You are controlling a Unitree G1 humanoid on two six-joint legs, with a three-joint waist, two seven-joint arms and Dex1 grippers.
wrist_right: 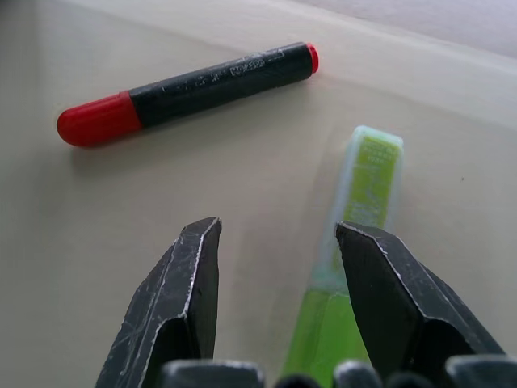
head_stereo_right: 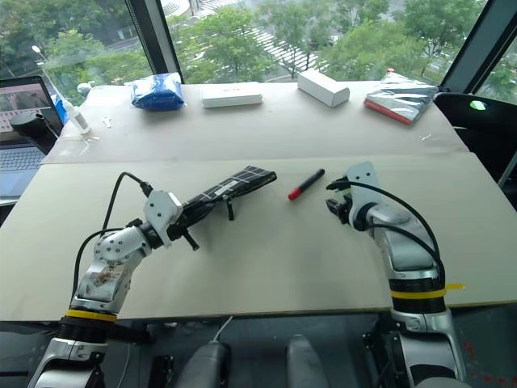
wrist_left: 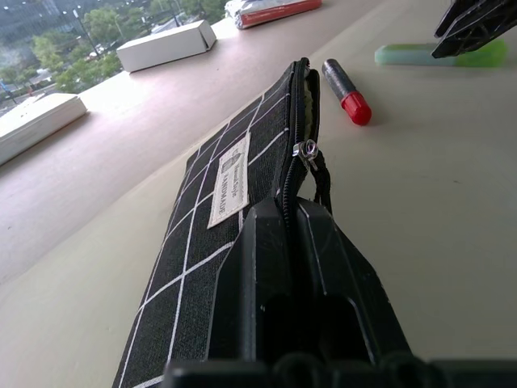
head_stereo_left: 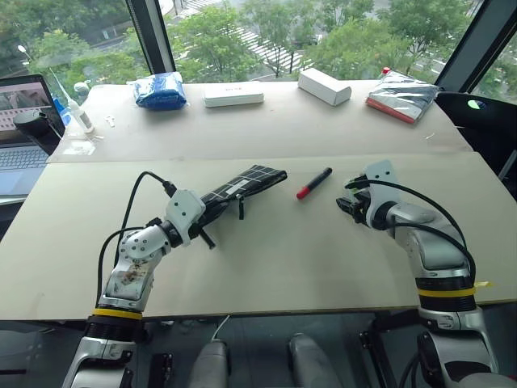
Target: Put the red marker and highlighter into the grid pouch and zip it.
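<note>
The grid pouch (head_stereo_left: 246, 182), black with white lines and a small white label (wrist_left: 230, 179), sticks out tilted over the table, and my left gripper (head_stereo_left: 212, 215) is shut on its near end. Its zipper pull (wrist_left: 307, 150) sits partway along the edge nearer me. The red marker (head_stereo_left: 313, 183) lies on the table just right of the pouch's far end, red cap toward me. The lime-green highlighter (wrist_right: 363, 186) lies beside the marker (wrist_right: 186, 85). My right gripper (wrist_right: 279, 259) hovers open right over the highlighter's near end, which lies partly under one finger (wrist_right: 396, 299).
On the rear board lie a blue bag (head_stereo_left: 159, 89), a flat white box (head_stereo_left: 233, 94), a second white box (head_stereo_left: 325, 86) and a silver-and-red packet (head_stereo_left: 401, 95). A laptop (head_stereo_left: 20, 129) stands at the far left. The table's front edge runs close to both arms.
</note>
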